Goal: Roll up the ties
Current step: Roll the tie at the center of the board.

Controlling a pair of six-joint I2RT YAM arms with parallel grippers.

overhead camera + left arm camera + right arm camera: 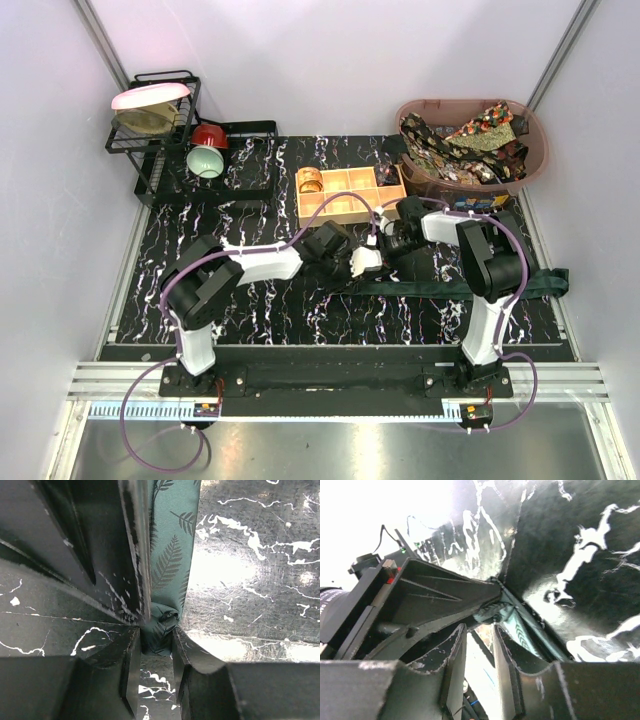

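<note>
At mid-counter, just on the near side of the wooden box (350, 195), two robot arms meet tip to tip over one end of the dark green tie (500, 285). The left gripper (156, 637) is drawn in narrow and pinches the bunched, partly curled end of the tie, with the cloth pressed against both fingers (131, 655) at their tips. The right gripper (479, 630) stands spread, a clear gap showing between its fingers (455, 655). The crumpled end sits just ahead of that gap, and whether either right finger touches the cloth cannot be told from these views. One right finger lies alongside the tie's edge in the left wrist view.

From the pinched end, the tie runs flat along the counter (290, 310) toward its right edge, parallel to the near edge, passing behind the right arm's upright link. Its far tip lies at the right border of the counter. A dark fern print shows on the green fabric up close.

The patterned ties (470, 140), dark with gold and red, are heaped loose in a brown oval basket (535, 165) at the far right corner. The box, tan with square compartments, sits at the middle of the far edge. A black dish rack (150, 135) holding a pink plate (150, 96) occupies the far left corner, with a red bowl (208, 135) and a pale green cup (205, 162) beside it.
</note>
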